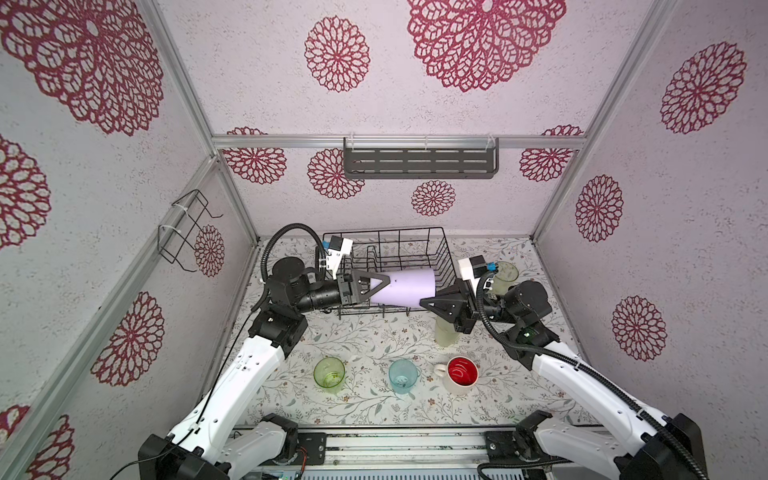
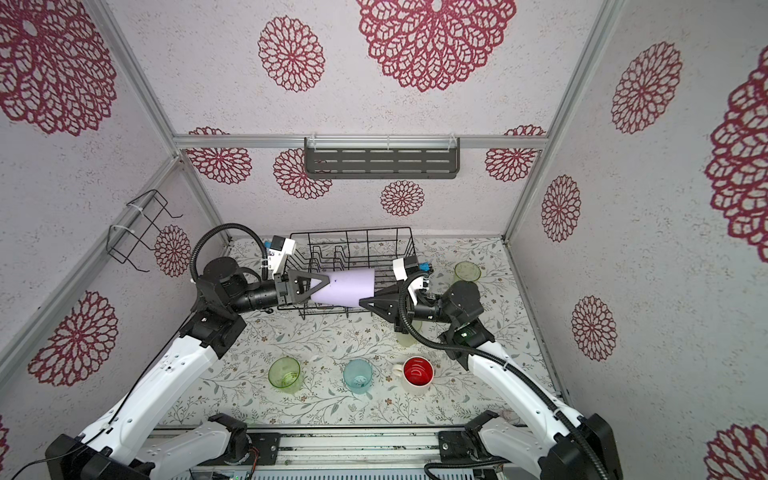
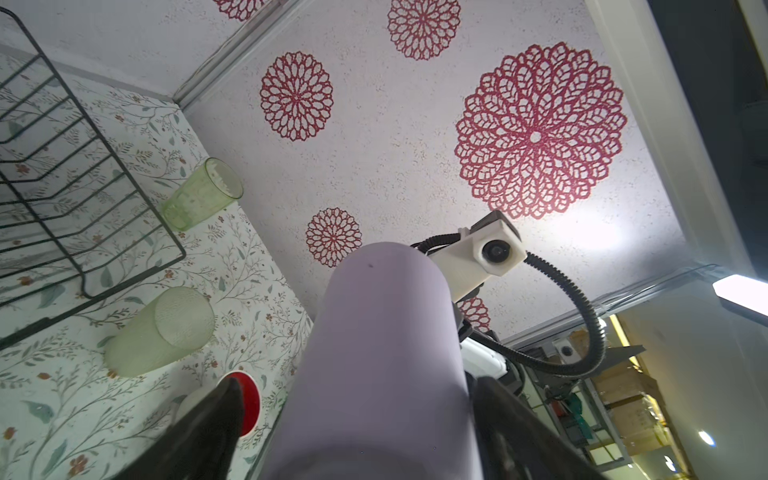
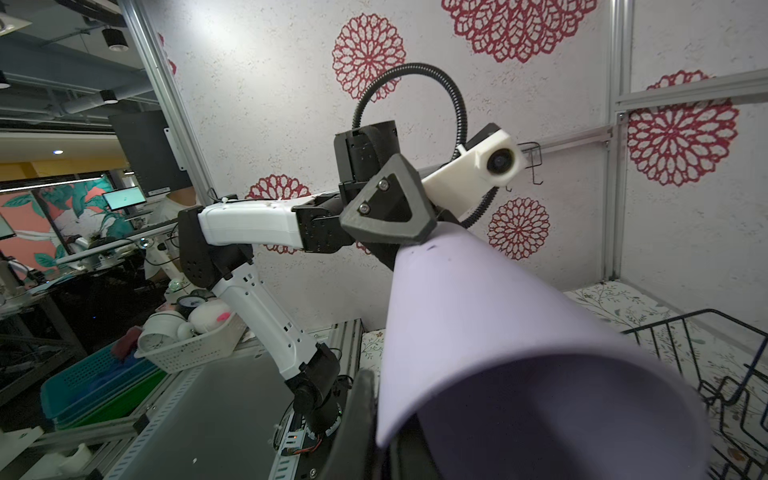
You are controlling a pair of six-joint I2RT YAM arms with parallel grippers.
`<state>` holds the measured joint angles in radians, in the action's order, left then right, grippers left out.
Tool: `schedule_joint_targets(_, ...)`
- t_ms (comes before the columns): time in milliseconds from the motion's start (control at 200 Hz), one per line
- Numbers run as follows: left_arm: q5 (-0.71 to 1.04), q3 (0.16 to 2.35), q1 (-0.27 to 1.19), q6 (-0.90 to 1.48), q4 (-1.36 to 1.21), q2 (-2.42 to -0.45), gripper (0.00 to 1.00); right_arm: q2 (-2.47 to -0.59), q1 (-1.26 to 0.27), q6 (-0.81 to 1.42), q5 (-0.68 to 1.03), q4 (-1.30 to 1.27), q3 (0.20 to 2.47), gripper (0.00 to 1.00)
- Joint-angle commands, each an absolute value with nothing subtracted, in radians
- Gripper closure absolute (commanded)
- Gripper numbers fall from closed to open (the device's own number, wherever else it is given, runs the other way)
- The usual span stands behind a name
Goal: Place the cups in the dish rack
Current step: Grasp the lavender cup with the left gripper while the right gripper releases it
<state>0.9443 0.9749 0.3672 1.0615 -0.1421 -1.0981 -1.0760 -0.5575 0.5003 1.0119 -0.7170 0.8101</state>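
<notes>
Top views both show the lilac tumbler (image 1: 405, 286) lying level in the air above the front edge of the dish rack (image 1: 415, 249), which sits at the table's (image 1: 374, 332) far edge. The right claw (image 1: 424, 300) is pinched tight on the tumbler's open rim, and the left claw (image 1: 380, 287) straddles its narrow base. Left wrist view: a gap shows between one finger (image 3: 208, 428) and the tumbler wall, so that claw stands wide and grips nothing. Right wrist view: the wide mouth fills the foreground, its wall clamped at the right claw. This reads as a handover. The left claw should seat squarely on the base and grip firmly before the right lets go, or the smooth tumbler may slip onto the wires.
</notes>
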Motion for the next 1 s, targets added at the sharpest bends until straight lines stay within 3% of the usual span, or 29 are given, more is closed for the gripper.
schedule_joint_targets(0, 0.976, 0.960, 0.375, 1.103, -0.215, -1.096, 0.15, -1.077, -0.566, 0.497, 1.069, -0.765, 0.864, 1.00)
schedule_joint_targets(140, 1.000, 0.955, 0.383, 1.132, -0.265, -1.118, 0.21, -1.110, -0.566, 0.505, 0.988, -0.776, 0.873, 1.00)
schedule_joint_targets(405, 1.012, 0.963, 0.386, 1.133, -0.289, -1.157, 0.07, -1.183, -0.569, 0.546, 0.971, -0.808, 0.905, 1.00)
schedule_joint_targets(636, 1.017, 0.959, 0.385, 1.155, -0.321, -1.175, 0.06, -1.205, -0.574, 0.557, 0.986, -0.824, 0.886, 1.00)
schedule_joint_targets(736, 1.022, 0.960, 0.386, 1.155, -0.321, -1.184, 0.00, -1.207, -0.574, 0.557, 0.994, -0.829, 0.887, 1.00)
schedule_joint_targets(991, 1.029, 0.954, 0.386, 1.152, -0.310, -1.202, 0.01, -1.238, -0.574, 0.516, 1.051, -0.781, 0.924, 1.00)
